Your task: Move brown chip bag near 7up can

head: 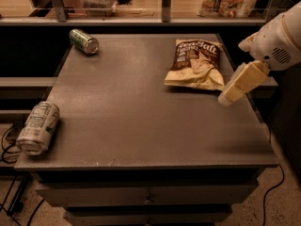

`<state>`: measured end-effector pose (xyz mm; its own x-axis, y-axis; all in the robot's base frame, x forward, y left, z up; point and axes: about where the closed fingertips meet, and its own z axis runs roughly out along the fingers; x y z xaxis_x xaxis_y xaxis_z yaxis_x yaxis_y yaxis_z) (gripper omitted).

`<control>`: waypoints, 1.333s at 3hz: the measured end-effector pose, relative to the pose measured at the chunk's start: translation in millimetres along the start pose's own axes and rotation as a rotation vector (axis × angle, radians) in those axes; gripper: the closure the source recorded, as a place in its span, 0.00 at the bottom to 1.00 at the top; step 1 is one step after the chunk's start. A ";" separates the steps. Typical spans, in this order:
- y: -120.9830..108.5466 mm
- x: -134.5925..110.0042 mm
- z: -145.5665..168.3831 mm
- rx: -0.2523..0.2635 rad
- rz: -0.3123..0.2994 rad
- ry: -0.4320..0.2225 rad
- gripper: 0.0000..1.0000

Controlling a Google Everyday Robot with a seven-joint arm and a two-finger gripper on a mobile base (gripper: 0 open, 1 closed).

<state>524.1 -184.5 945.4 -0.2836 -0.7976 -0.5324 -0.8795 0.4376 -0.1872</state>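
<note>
One brown chip bag (195, 65), claw (229, 93) apparently beside

My arm (282, 36) comes in from the right side of the view. Its white rounded housing sits high at the frame's edge, with a small vented grille facing the camera. From that housing the cream-coloured pincer (231, 91) slants down and to the left, its tip the lowest point. It hangs in the air over the right-hand edge of the surface (141, 107), toward the far half, not touching it. The rest of the arm runs out of view to the right.
</note>
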 end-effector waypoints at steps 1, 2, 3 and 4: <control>-10.2 -11.8 25.0 -0.006 0.022 -0.049 0.00; -24.0 -25.1 48.9 0.002 0.034 -0.097 0.00; -35.8 -32.7 70.8 0.007 0.043 -0.125 0.00; -54.4 -39.5 98.4 0.026 0.059 -0.160 0.00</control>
<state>620.8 -136.0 895.4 -0.2681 -0.6948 -0.6674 -0.8523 0.4940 -0.1719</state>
